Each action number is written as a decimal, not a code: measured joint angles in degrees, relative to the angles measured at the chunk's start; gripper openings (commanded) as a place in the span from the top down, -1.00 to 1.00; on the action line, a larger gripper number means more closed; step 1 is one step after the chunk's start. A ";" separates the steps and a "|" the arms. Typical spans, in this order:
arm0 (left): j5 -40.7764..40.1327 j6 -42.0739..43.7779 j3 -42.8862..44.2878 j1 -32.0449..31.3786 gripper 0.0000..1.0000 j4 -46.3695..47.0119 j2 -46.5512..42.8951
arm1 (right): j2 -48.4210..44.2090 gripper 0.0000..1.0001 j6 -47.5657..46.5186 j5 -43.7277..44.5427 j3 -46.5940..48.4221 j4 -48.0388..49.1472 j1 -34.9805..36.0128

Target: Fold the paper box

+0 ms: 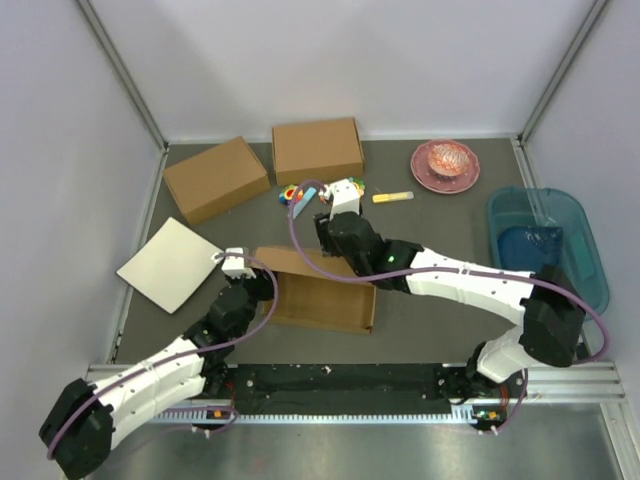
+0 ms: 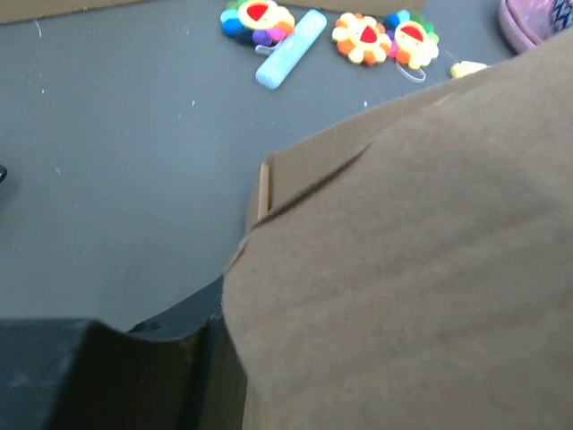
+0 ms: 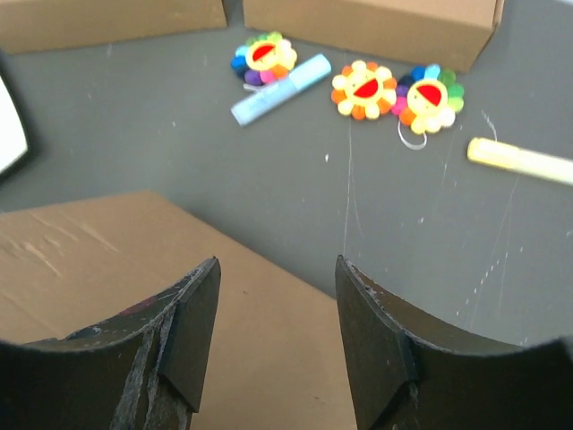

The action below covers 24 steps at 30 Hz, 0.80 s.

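The paper box (image 1: 325,298) is lying mid-table between the arms, the right gripper (image 3: 277,265) gaping empty over it, the left gripper (image 1: 250,278) (opening unreadable) crowding its corner, risking an unpinned lid springing open.

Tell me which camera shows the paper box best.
Top external: nearly the whole paper box shows there, outline included. The left wrist view is half filled by a close stretch of its cardboard; the right wrist view catches only a corner.
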 measured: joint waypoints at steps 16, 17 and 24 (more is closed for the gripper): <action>-0.42 0.76 16.20 -0.42 0.02 -34.80 -16.68 | -2.34 -0.10 1.75 0.07 -4.50 0.70 0.00; -0.72 1.01 17.27 -0.42 0.02 -36.06 -17.00 | -2.34 -0.10 1.73 0.07 -4.50 0.70 0.00; -8.66 -2.01 22.71 -0.46 0.06 -49.79 -17.22 | -3.06 -0.11 1.68 -0.24 -6.25 1.33 0.00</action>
